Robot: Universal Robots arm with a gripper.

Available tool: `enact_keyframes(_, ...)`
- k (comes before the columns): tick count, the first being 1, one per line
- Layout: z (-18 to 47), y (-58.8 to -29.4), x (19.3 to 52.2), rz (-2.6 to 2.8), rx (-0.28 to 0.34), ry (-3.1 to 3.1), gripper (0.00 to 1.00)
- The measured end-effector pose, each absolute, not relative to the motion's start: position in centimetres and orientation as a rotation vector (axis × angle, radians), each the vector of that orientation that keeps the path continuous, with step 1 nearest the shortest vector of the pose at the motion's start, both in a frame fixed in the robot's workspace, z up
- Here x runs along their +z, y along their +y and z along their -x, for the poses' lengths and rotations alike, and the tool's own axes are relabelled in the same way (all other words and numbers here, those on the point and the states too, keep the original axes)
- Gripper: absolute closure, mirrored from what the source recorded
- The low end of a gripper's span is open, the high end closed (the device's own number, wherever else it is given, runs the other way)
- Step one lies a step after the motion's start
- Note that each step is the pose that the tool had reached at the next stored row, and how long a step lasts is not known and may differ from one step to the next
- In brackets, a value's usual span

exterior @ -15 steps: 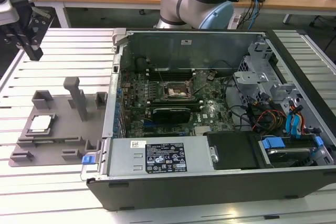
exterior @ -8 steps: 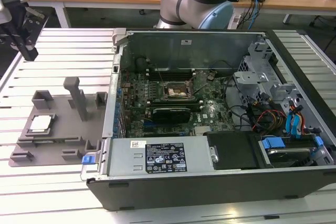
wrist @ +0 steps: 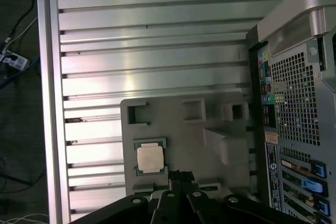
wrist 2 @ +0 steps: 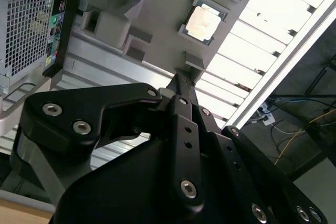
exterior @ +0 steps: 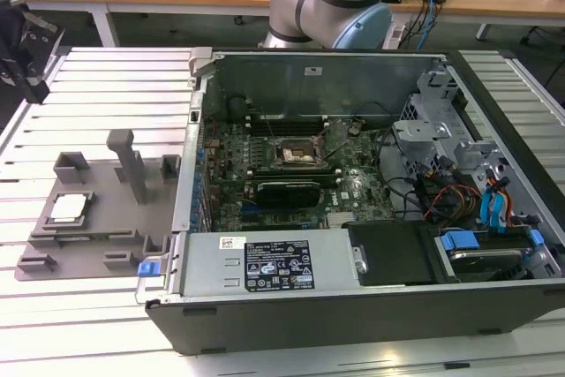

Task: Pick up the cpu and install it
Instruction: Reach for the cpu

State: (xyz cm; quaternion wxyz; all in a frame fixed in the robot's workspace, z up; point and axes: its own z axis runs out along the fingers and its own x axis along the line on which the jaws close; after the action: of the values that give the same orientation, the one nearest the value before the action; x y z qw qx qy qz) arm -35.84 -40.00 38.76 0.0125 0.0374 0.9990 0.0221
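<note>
Plainly, cpu (wrist: pixel 150 158) sits in tray (wrist: pixel 184 136) (grey); exterior view adds motherboard socket (exterior: pixel 298 154).

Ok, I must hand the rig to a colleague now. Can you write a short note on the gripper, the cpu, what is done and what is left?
Gripper: shut, holding nothing, apart from the cpu.
Cpu: lies flat in its pocket of the tray, on the exterior view's left of the open case.
Socket: on the board inside the case; the cpu is not in it.
Done: nothing that shows.
Left: the cpu is not yet picked up and not yet installed.
</note>
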Motion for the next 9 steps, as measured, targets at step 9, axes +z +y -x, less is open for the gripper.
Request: enact_keyframes(9,38.7,-40.1,38.6,-0.117,0.069,3.114,0.89)
